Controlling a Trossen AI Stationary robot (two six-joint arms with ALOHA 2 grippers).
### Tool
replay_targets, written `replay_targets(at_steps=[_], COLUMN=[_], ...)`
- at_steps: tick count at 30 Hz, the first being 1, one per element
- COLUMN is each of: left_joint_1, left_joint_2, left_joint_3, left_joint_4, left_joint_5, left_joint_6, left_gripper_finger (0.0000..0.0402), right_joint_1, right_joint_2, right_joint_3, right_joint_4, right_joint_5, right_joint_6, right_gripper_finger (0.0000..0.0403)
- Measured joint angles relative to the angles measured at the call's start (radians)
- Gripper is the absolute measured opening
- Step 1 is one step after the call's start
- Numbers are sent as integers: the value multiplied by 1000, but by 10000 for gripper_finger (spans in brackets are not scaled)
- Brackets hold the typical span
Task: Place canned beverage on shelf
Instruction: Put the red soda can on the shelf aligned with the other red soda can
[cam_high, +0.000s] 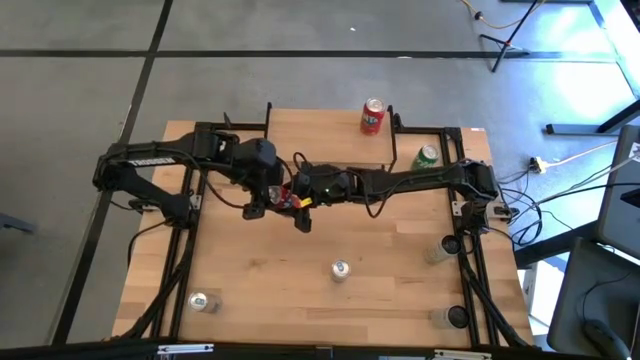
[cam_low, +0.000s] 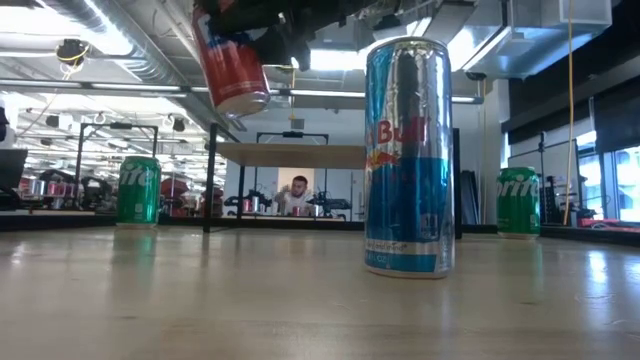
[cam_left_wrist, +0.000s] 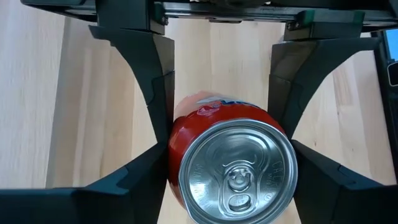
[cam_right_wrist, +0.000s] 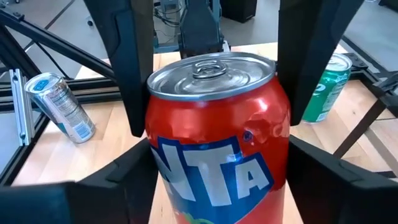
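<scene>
- A tall blue-and-silver slim drink can stands upright on the wooden tabletop, closest to the low camera. It is untouched and plays no part in the move.
- Above and behind it, a red aluminium soda can hangs tilted, clear of the table. The left gripper and the right gripper meet at it mid-table, and each looks clamped on its sides. I take this for a handover; the rack sits at the back, between the two arms.
- The wrist views show dark fingers pressing both flanks of the can. The overhead view barely shows the can under the two wrists.
- Farther back is the small light-wood shelf on thin black legs. From table height its top cannot be seen. Overhead, a second red can stands in that area.
- Two green soda cans stand well apart at the back.
- A person sits in the room beyond.
</scene>
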Motion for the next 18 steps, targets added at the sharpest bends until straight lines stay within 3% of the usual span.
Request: replay_targets(at_steps=[6, 12, 18], left_joint_1=[0, -4, -4], left_joint_2=[-1, -10, -65], left_joint_3=[0, 2, 4], left_joint_4=[5, 8, -15], left_joint_5=[-4, -104, -131], left_joint_6=[-4, -40, -40], left_gripper_finger=[279, 327, 342], right_joint_1=[0, -3, -7], right_joint_2=[-4, -34, -104], right_joint_3=[1, -2, -3], right_joint_4=[-4, -42, -130], right_joint_5=[0, 12, 12], right_joint_6=[11, 21, 7], right_gripper_finger=[257, 255, 253])
